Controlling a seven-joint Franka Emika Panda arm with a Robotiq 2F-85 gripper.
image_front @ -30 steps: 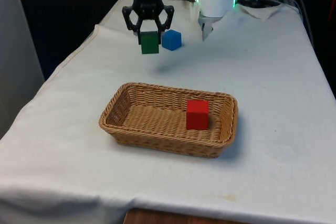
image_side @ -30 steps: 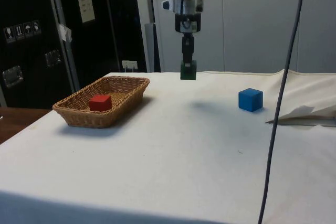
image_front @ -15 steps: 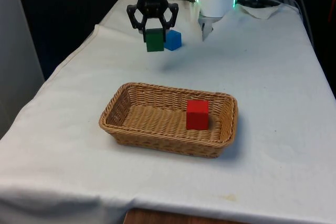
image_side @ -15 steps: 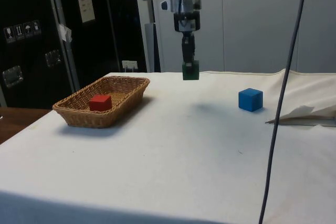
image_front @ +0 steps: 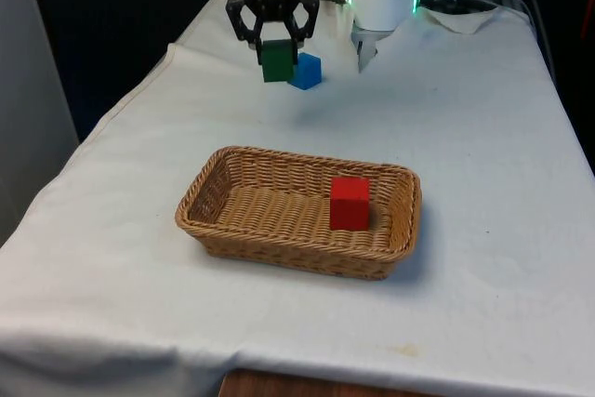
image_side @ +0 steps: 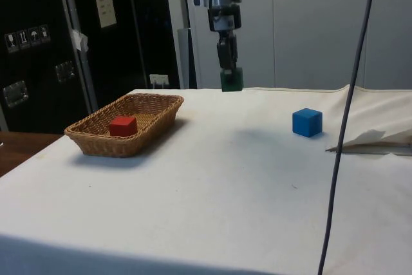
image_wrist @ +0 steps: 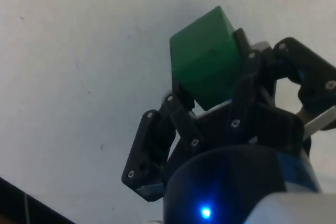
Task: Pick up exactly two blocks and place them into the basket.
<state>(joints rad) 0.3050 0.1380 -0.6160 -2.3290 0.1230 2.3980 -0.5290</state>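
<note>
The basket point(image_front: 223, 200) is coarse woven wicker, the green block point(image_wrist: 206, 64) smooth and matt, the tablecloth point(image_front: 483, 137) soft white fabric.

Three blocks in all, one of each colour. One green block point(image_front: 275, 61) hangs above the cloth at about eleven o'clock from the basket in the front view, clamped between the two fingers of the single gripper point(image_front: 274, 44). One blue block point(image_front: 305, 72) sits on the cloth just beside it, toward twelve o'clock from the basket. One red block point(image_front: 350, 203) lies inside the basket, at the three o'clock end of its floor. One wicker basket point(image_front: 223, 226) stands on the one table point(image_front: 483, 155) under its white cloth. One dark cable point(image_side: 347, 114) hangs down across the side view.
</note>
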